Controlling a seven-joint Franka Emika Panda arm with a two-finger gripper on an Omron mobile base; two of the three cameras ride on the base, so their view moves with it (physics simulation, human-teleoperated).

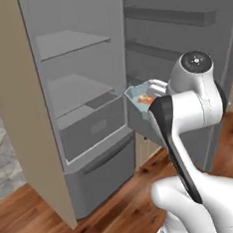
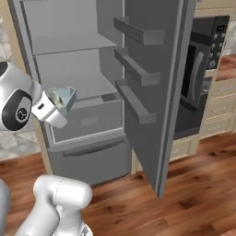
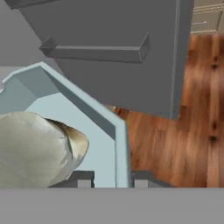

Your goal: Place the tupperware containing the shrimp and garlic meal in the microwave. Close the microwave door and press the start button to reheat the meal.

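My gripper (image 3: pixel 111 179) is shut on the rim of the pale blue tupperware (image 3: pixel 87 131), one fingertip (image 3: pixel 83 179) inside the wall and the other outside. A large whitish garlic piece (image 3: pixel 35 148) lies in it. From the left base, the tupperware (image 1: pixel 138 95) hangs in the air in front of the open fridge with orange shrimp pieces (image 1: pixel 146 100) inside, and the arm covers most of the hand. From the right base, the tupperware (image 2: pixel 64 98) sits tilted at the end of the hand. The dark microwave (image 2: pixel 203 69) with its button panel (image 2: pixel 220 39) stands far right, partly behind the fridge door.
The grey fridge (image 1: pixel 76 92) stands open, with bare shelves and a drawer. Its door (image 2: pixel 152 83), with several door racks, swings out between the hand and the microwave. Wooden floor (image 2: pixel 193 193) lies below, and pale cabinet drawers (image 2: pixel 221 106) stand at the right.
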